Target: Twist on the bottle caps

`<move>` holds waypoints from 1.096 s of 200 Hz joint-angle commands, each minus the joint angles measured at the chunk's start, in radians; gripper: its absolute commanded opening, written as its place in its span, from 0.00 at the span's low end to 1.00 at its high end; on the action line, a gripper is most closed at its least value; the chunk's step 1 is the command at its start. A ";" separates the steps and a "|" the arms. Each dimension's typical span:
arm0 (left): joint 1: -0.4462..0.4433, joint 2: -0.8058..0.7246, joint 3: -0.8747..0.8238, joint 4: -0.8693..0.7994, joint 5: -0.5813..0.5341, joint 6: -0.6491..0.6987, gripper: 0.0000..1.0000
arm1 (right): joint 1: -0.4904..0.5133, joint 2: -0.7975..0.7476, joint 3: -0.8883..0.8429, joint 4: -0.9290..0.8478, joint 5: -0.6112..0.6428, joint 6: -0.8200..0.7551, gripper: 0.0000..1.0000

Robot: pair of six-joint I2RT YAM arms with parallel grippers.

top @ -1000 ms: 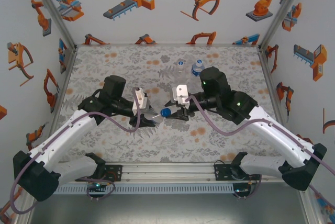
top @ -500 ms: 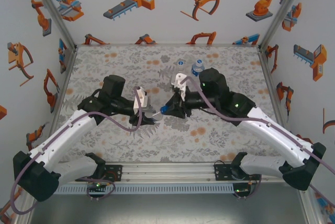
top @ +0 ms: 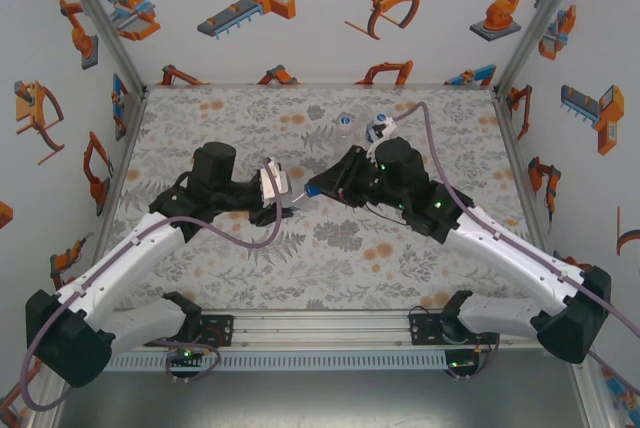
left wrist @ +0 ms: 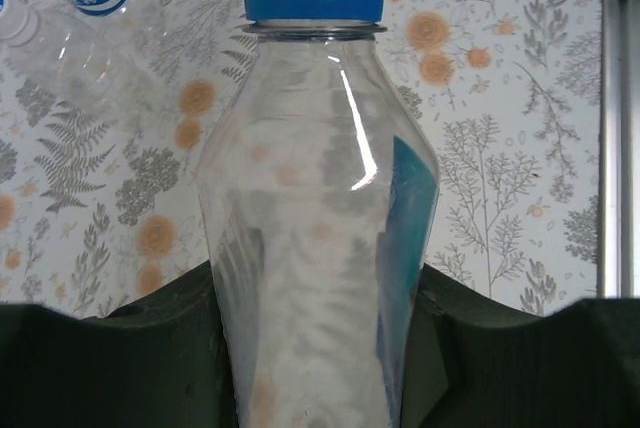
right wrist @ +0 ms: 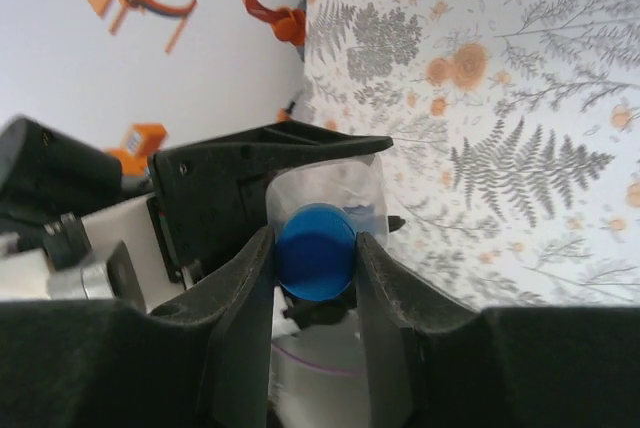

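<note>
The left claw (left wrist: 320,293) clamps a clear, blue-labelled bottle (left wrist: 310,148); the right claw (right wrist: 314,243) pinches its round blue cap (right wrist: 316,258).

Both arms are reaching inward, tips meeting head-on near the middle. Left arm (top: 130,258) is stretching up from its base at the near left, elbow bent, wrist pointing right. Left pincer (top: 292,208) is clamping the bottle (left wrist: 320,248) by its body, one jaw on each side. Right arm (top: 500,248) is angling up-left from the near right base, forearm low, wrist aiming left and slightly down. Right pincer (top: 320,189) is pinching the blue cap (right wrist: 316,253), both fingers (right wrist: 245,288) pressing on its rim, facing the left pincer.
</note>
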 commanded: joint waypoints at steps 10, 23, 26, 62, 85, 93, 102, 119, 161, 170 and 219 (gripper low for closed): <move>-0.012 -0.004 0.011 0.103 0.042 -0.005 0.00 | 0.012 0.004 -0.025 0.085 -0.019 0.162 0.02; -0.011 -0.002 0.011 0.097 0.051 -0.004 0.00 | 0.004 -0.003 0.004 0.081 -0.028 0.060 0.20; -0.012 -0.002 0.012 0.096 0.056 -0.004 0.00 | 0.001 -0.006 0.015 0.071 -0.031 0.026 0.26; -0.013 -0.002 0.020 0.051 0.105 0.009 0.00 | -0.050 -0.040 0.084 -0.004 -0.097 -0.346 0.56; -0.013 -0.003 0.032 0.005 0.133 0.029 0.00 | -0.087 -0.079 0.094 -0.013 -0.149 -0.594 0.58; -0.012 -0.002 0.038 -0.018 0.145 0.038 0.00 | -0.092 -0.093 0.097 -0.010 -0.168 -0.702 0.58; -0.013 -0.003 0.044 -0.041 0.161 0.049 0.00 | -0.094 -0.105 0.100 -0.007 -0.216 -0.848 0.59; -0.013 0.000 0.054 -0.085 0.200 0.072 0.00 | -0.095 -0.114 0.123 -0.024 -0.368 -1.125 0.58; -0.014 0.021 0.081 -0.171 0.304 0.109 0.00 | -0.095 -0.083 0.211 -0.251 -0.756 -1.820 0.57; -0.014 0.028 0.088 -0.185 0.322 0.116 0.00 | -0.095 -0.069 0.227 -0.290 -0.772 -1.893 0.58; -0.017 0.062 0.122 -0.239 0.347 0.119 0.00 | -0.057 -0.003 0.261 -0.371 -0.786 -2.038 0.55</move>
